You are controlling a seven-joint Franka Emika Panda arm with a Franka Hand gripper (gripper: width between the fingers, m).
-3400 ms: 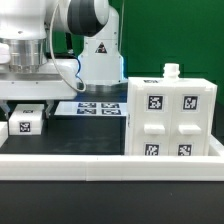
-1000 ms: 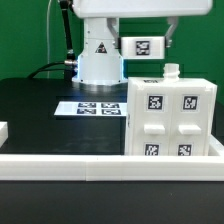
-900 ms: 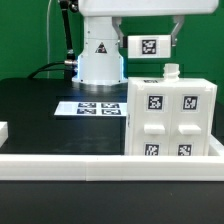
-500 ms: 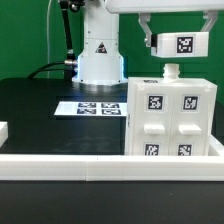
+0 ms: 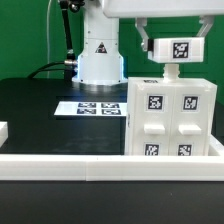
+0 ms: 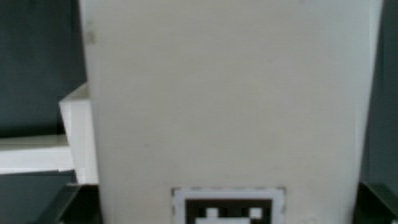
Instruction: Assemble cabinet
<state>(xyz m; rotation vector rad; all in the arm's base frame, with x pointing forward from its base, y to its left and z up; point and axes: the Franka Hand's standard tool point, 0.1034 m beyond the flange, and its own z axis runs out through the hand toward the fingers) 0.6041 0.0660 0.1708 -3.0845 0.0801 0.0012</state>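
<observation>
One white block (image 5: pixel 178 48), gripped by the claw (image 5: pixel 175 46), hangs over the box (image 5: pixel 170 118); contact with its peg (image 5: pixel 170 71) unclear.

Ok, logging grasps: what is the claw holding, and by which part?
The claw grips the small tagged block by its two long sides, above the cabinet box.

Finish notes: cabinet box (image 5: pixel 170 120) is smooth white plastic with a faint sheen. The tagged block (image 5: pixel 176 48) is the same plastic, its printed tag matt. The surface (image 5: pixel 40 110) is black and matt.

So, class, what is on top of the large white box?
A small peg, with the gripper holding a tagged block just over it. The block's underside and any contact are hidden.
</observation>
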